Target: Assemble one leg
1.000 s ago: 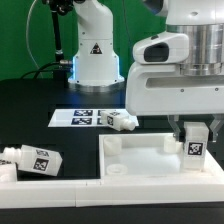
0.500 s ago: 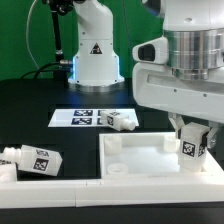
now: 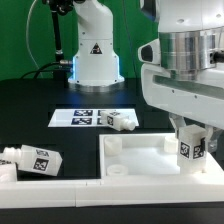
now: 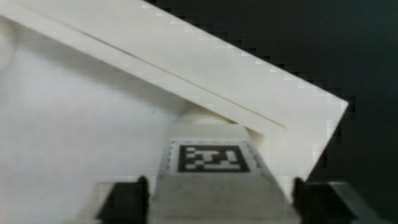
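— Pincer [image 3: 194,146] status?
— Pinching the leg [image 3: 194,150], tag facing out, upright over the tabletop [image 3: 140,158] at its corner on the exterior view's right.
— Anything around it?
— Another tagged leg [image 3: 122,121] lies by the marker board [image 3: 85,117]; a longer tagged piece [image 3: 32,160] rests on the black surface [image 3: 40,110].

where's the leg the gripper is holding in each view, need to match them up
Exterior view: the leg stands upright between the fingers of the gripper, low at the exterior view's right, over the tabletop.
Wrist view: the leg fills the lower middle, tag facing the camera, between the two dark fingers.
Shared landmark: the tabletop's raised rim, seen behind the leg in both views.
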You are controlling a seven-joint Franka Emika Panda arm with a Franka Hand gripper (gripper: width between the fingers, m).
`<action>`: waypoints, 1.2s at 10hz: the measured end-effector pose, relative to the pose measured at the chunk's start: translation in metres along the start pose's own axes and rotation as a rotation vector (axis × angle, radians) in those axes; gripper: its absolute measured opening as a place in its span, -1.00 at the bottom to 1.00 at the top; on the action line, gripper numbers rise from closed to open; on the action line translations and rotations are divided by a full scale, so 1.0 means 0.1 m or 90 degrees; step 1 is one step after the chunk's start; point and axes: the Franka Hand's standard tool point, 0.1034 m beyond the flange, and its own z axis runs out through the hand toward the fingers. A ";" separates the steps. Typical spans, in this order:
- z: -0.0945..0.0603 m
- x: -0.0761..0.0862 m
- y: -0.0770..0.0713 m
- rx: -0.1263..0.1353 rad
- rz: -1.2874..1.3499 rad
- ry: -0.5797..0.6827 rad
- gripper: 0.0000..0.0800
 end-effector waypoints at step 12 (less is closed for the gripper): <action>0.00 0.13 0.07 -0.026 -0.745 0.011 0.18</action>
